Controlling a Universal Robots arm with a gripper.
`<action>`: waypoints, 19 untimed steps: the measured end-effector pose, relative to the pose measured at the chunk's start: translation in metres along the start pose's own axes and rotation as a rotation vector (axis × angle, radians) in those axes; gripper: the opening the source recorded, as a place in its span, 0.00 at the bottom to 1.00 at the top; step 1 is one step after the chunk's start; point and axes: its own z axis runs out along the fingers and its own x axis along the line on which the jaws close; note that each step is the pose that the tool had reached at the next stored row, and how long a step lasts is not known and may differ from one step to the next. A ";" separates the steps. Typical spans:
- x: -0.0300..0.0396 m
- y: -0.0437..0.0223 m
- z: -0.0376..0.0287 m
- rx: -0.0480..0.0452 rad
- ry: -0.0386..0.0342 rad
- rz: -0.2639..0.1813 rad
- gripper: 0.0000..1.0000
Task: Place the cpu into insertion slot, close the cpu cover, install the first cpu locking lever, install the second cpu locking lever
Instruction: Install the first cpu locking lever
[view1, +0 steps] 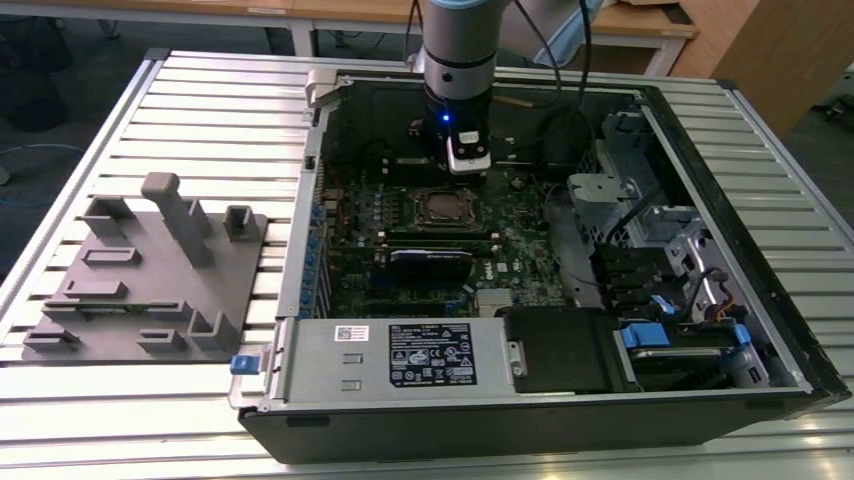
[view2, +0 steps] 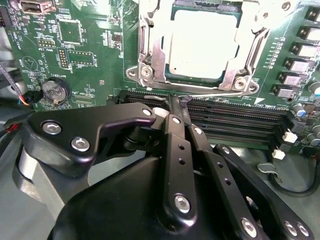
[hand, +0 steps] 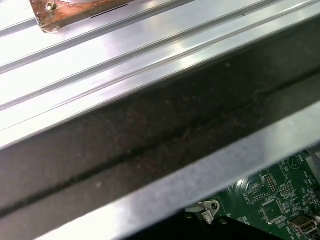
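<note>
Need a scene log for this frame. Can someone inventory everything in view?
table: 1, silver slatted aluminium, under everything
computer case: 1, black, open, on the table
fixture tray: 1, grey, on the table at the exterior view's left of the case
motherboard: 1, green, inside the case
cpu: 1, silver, framed by the cpu cover
cpu cover: 1, silver metal, down around the cpu
memory slots: several, black, beside the cpu cover
coin cell: 1, silver, on the motherboard
power supply: 1, grey with a black label, along the case's near side
robot arm: 1, grey, above the motherboard
end effector: 1, black, shut, tips between cpu cover and memory slots
</note>
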 end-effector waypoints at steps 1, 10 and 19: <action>0.0003 -0.0002 0.0001 -0.0019 -0.0042 -0.001 0.10; 0.0056 -0.0027 0.0006 -0.0154 -0.0321 -0.005 0.10; 0.0128 -0.0060 -0.0002 -0.0312 -0.0454 -0.006 0.10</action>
